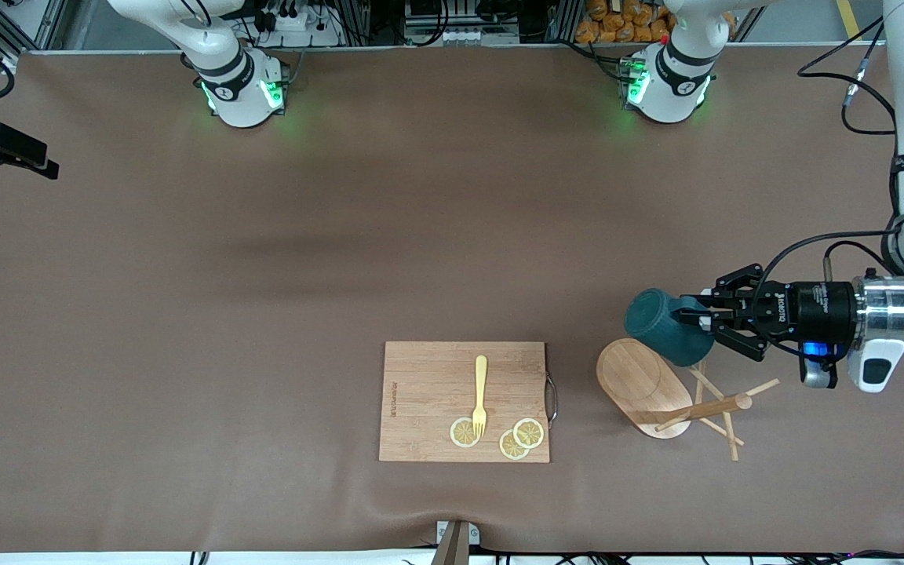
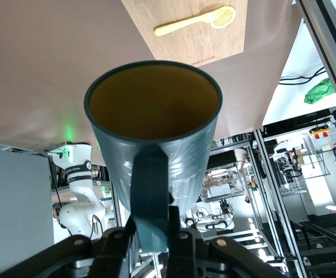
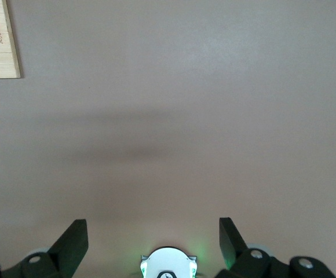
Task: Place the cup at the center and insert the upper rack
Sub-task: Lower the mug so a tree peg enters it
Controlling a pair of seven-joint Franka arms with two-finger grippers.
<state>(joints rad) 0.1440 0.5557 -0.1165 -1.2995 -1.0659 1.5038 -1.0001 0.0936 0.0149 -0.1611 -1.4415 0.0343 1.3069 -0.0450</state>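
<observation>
A: In the front view, the left gripper (image 1: pixel 705 315) is clamped on the handle of the cup (image 1: pixel 665 326), in the air over the upper rack (image 1: pixel 660 392), which stands upright beside the cutting board (image 1: pixel 464 402).

B: The left wrist view shows the cup (image 2: pixel 153 136) held sideways. In the right wrist view the right gripper (image 3: pixel 152 237) waits with fingers apart. Step 1 is in hand; next the cup probably must go upright at the center.

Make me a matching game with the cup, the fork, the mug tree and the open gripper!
Things:
1. cup
2. yellow fork
3. mug tree
4. right gripper

States:
A. lying on the cutting board
B. standing upright on the table
C. held by its handle in the left gripper
D. open, holding nothing

Pairs: 1-C, 2-A, 3-B, 4-D
</observation>
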